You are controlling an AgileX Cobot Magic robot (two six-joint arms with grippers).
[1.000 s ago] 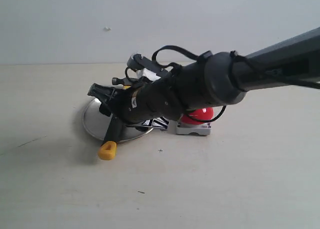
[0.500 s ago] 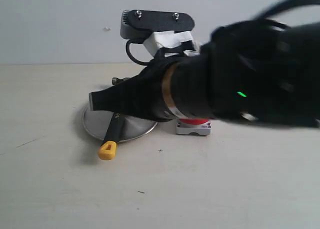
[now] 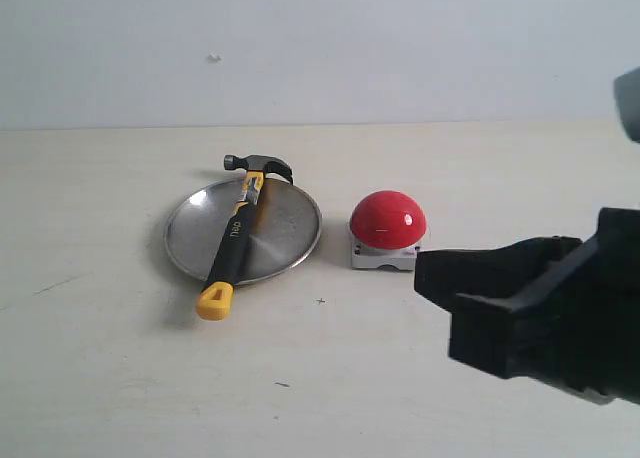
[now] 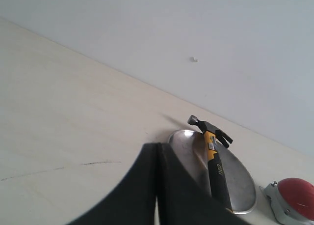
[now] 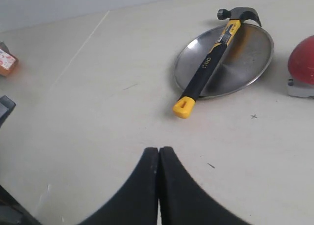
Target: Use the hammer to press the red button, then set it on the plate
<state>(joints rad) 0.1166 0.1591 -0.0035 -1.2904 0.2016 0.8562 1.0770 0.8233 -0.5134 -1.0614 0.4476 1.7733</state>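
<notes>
- While the hammer [image 3: 236, 240] lies slanted across the plate [image 3: 290, 228], its head overhangs the far rim and its yellow end juts past the near rim.
- Pale lettering on the black handle reads "deli".
- Red button [image 3: 388, 219] stands on the bench [image 3: 120, 378] just beside the plate.
- Left arm's fingers [image 4: 142, 185] are pressed together, empty; right arm's fingers [image 5: 144, 185] likewise, well apart from the hammer.
</notes>
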